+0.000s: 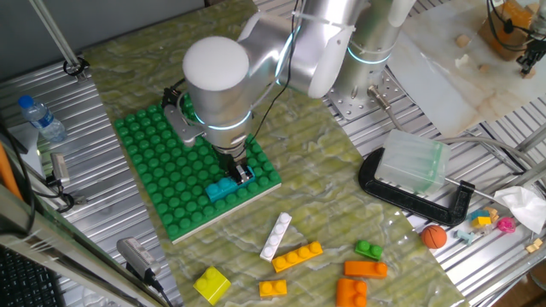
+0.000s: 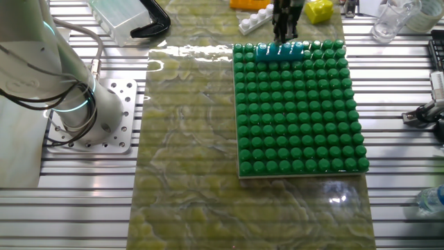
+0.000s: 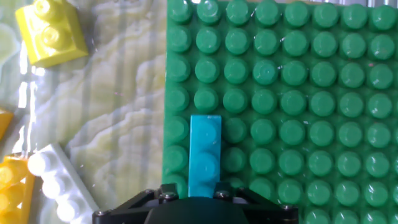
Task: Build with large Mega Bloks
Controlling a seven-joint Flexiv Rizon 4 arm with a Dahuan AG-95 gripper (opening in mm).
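A teal brick [image 1: 223, 189] lies along the second row in from the edge of the green studded baseplate [image 1: 162, 162]. My gripper [image 1: 239, 170] stands straight over one end of it, fingers down at the brick. In the hand view the teal brick [image 3: 205, 152] runs up from between the jaws of the gripper [image 3: 202, 202] and lines up with the baseplate [image 3: 298, 93] studs. From the other side, the gripper [image 2: 285, 35] stands on the teal brick [image 2: 281, 50] near the far edge of the baseplate [image 2: 298, 118]. Loose bricks lie off the plate: white [image 1: 276, 236], long yellow [image 1: 298, 255], square yellow [image 1: 212, 284], green [image 1: 368, 250], orange [image 1: 365, 269].
A clear plastic box [image 1: 412, 162] sits in a black clamp [image 1: 401, 192] to the right, with a small orange ball [image 1: 434, 236] near it. A water bottle [image 1: 41, 119] lies at the left. The arm's base [image 2: 83, 118] is bolted beside the mat.
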